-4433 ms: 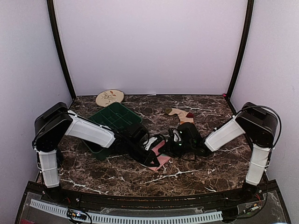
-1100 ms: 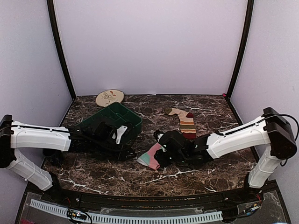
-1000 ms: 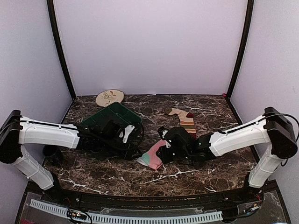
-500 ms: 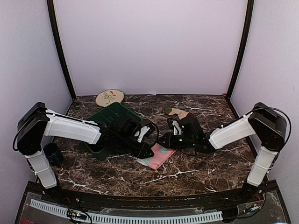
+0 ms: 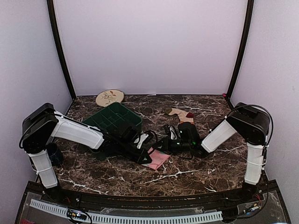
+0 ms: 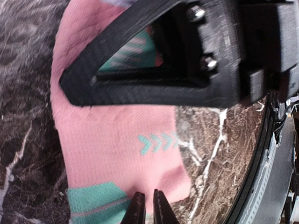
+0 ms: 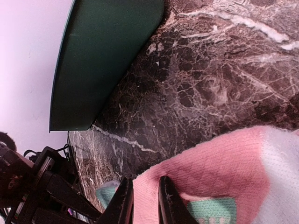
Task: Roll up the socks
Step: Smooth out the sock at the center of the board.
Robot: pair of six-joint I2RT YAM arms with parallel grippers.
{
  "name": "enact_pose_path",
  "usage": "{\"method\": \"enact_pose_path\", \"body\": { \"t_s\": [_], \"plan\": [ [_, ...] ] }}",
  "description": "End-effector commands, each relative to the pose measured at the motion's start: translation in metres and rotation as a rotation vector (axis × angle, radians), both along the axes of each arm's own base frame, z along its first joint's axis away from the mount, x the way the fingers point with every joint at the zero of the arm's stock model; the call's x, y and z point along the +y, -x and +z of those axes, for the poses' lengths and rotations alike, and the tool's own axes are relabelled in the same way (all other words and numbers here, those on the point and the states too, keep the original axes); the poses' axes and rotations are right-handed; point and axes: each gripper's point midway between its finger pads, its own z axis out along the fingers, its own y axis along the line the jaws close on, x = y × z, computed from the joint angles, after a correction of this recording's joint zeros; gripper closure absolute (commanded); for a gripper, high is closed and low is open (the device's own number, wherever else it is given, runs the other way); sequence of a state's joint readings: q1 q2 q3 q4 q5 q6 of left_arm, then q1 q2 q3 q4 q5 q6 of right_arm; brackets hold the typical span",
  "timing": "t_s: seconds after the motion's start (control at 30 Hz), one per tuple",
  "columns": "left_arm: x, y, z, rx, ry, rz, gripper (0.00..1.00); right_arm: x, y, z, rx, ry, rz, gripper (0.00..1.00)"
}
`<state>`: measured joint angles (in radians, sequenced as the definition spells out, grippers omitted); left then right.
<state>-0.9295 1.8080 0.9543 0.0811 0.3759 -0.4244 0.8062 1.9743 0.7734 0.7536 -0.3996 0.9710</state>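
The pink sock (image 5: 159, 160) with mint-green patches lies on the marble table, a little right of centre. My left gripper (image 5: 148, 150) is at its left end. In the left wrist view its tips (image 6: 145, 210) are pinched on the sock's (image 6: 117, 135) edge, and the fabric puckers there. My right gripper (image 5: 164, 142) is at the far edge. In the right wrist view it (image 7: 142, 200) has pink fabric (image 7: 224, 172) between its fingers. The tan striped sock (image 5: 179, 112) lies behind, partly hidden by the right arm.
A green divided tray (image 5: 131, 112) sits left of the sock, under the left arm, and also shows in the right wrist view (image 7: 103, 51). A round decorated plate (image 5: 110, 97) lies at the back left. A dark cup (image 5: 52, 153) stands by the left arm's base.
The left gripper has moved right from beside the tray onto the pink sock. The right gripper has shifted along the sock to its far edge. The two grippers now meet over it.
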Motion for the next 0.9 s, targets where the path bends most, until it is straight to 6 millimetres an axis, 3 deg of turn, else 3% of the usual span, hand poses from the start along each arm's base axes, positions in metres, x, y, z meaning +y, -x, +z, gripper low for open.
{"method": "enact_pose_path", "body": {
  "t_s": [0.0,0.4,0.6,0.87],
  "plan": [
    [0.012,0.001,-0.020,0.034,-0.043,0.049,0.90,0.001,-0.005,0.003,0.008,-0.043,-0.009,0.82],
    [0.047,-0.036,-0.034,0.055,-0.109,0.274,0.91,-0.011,-0.004,-0.022,0.054,0.072,-0.034,0.84],
    [0.046,-0.034,-0.045,0.137,-0.089,0.285,0.93,-0.019,-0.007,-0.028,0.063,0.111,-0.053,0.84],
    [0.054,-0.024,-0.064,0.212,-0.157,0.297,1.00,-0.044,-0.032,-0.026,0.042,0.179,-0.153,0.82]
  ]
}}
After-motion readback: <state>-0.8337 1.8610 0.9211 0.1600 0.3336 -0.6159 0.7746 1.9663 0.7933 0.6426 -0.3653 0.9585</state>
